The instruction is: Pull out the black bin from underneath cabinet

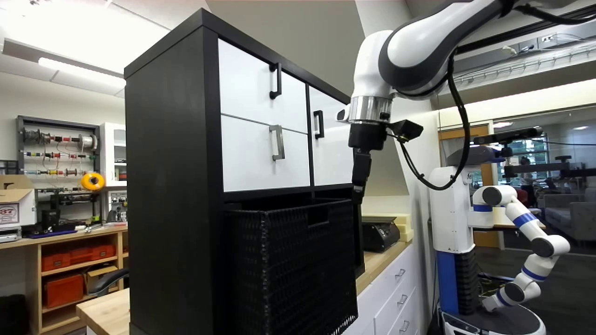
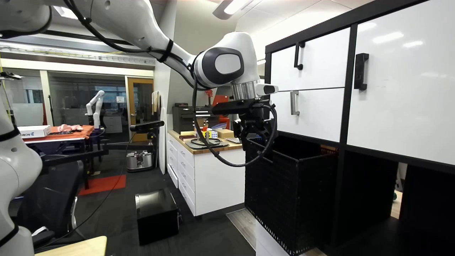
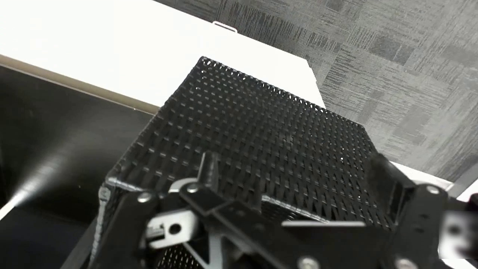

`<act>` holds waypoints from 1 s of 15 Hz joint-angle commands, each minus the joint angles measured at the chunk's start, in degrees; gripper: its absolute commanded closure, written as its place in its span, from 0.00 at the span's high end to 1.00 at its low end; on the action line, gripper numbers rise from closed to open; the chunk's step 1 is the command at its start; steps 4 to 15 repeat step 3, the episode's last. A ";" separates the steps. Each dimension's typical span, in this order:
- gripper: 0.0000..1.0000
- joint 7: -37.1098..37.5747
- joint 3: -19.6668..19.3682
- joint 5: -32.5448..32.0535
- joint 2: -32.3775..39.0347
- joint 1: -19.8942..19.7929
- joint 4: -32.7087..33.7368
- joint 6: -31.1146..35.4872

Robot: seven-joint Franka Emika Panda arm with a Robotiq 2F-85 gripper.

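Note:
The black bin [image 1: 307, 265] sits in a lower opening of the cabinet [image 1: 167, 163] and sticks out past its front. It also shows in an exterior view [image 2: 280, 192] with its open top partly visible, and in the wrist view [image 3: 261, 123]. The cabinet [image 2: 394, 81] has white fronts with handles above the bin. My gripper [image 1: 358, 193] points down at the top of the bin's front. In the wrist view my gripper [image 3: 295, 164] has its fingers wide apart, with nothing between them, over the bin's ribbed front. The handle slot [image 3: 278, 209] is partly hidden behind the gripper.
Beside the bin is an open cabinet compartment [image 2: 369, 192]. White drawers with a wooden top [image 1: 386, 288] stand beyond the cabinet. Another robot [image 1: 451, 223] stands behind my arm. A black box [image 2: 158, 215] lies on the floor. A cable loop [image 2: 227, 161] hangs by my wrist.

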 commanded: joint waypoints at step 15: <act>1.00 3.55 -2.18 0.10 0.02 2.11 0.10 -0.88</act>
